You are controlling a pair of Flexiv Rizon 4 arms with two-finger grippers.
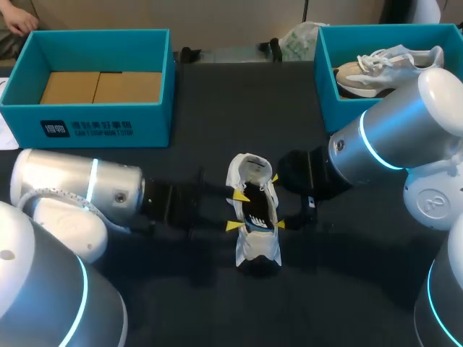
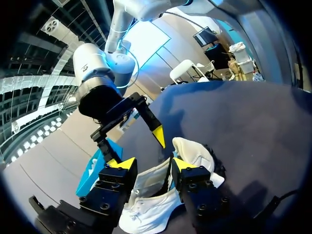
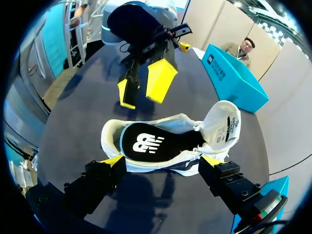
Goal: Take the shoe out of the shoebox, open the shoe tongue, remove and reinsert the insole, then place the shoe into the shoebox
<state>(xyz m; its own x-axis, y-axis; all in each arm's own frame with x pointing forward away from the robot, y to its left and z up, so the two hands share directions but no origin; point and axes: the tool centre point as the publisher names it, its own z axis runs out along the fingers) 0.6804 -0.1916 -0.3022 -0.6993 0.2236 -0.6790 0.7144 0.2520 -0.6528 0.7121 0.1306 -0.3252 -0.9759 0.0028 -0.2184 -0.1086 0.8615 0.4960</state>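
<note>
The dark tabletop [image 1: 217, 303] carries 1 white shoe [image 1: 255, 217] lying between the 2 hands, with its tongue [image 3: 224, 124] folded back and the black insole [image 3: 146, 144] showing. The left hand [image 1: 233, 210] is partly open just beside the shoe and holds nothing. The right hand [image 1: 278, 201] is fully open at the other side. Well beyond the left hand stands a teal shoebox [image 1: 94, 116]. Beyond the right hand, a second shoebox [image 1: 325, 79] holds another shoe [image 1: 383, 69].

White logo on the black insole [image 3: 161, 146], between the fingers of the right claw [image 3: 163, 160]. Small label with dark print, too fine to read, on the raised tongue [image 3: 219, 122], just beside that claw. Dark signs on the front wall of the teal box [image 1: 155, 119], well apart from the left claw [image 1: 235, 211].
</note>
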